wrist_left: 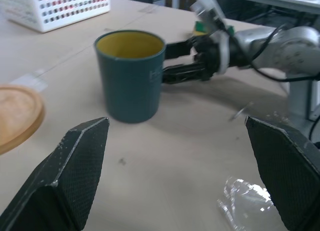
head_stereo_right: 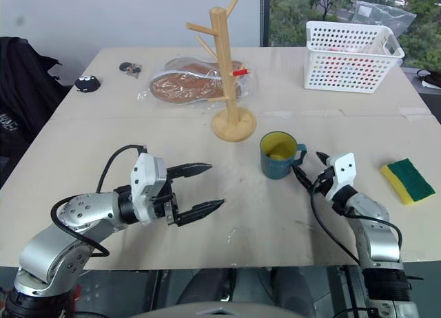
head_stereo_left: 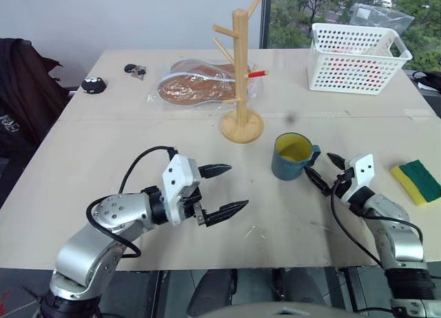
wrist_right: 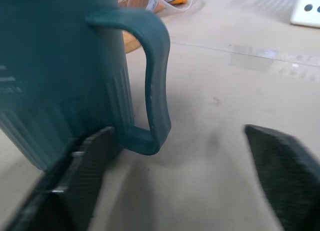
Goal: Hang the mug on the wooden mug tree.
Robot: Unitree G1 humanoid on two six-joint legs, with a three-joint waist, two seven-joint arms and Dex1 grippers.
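The teal mug (head_stereo_left: pixel 293 156) with a yellow inside stands upright on the table, its loop handle (wrist_right: pixel 157 76) turned toward my right arm. My right gripper (head_stereo_left: pixel 326 171) is open and level, one finger on each side of the handle, not clamped on it. The wooden mug tree (head_stereo_left: pixel 240 70) stands on its round base just behind and left of the mug, all pegs bare. My left gripper (head_stereo_left: pixel 238 187) hovers open and empty above the table to the left of the mug, pointing toward it.
A white perforated basket (head_stereo_left: pixel 355 56) sits at the back right. A yellow-green sponge (head_stereo_left: pixel 417 180) lies near the right edge. A plastic bag with brown insoles (head_stereo_left: pixel 200 84) lies behind the tree. Small dark items (head_stereo_left: pixel 94 85) rest at the back left.
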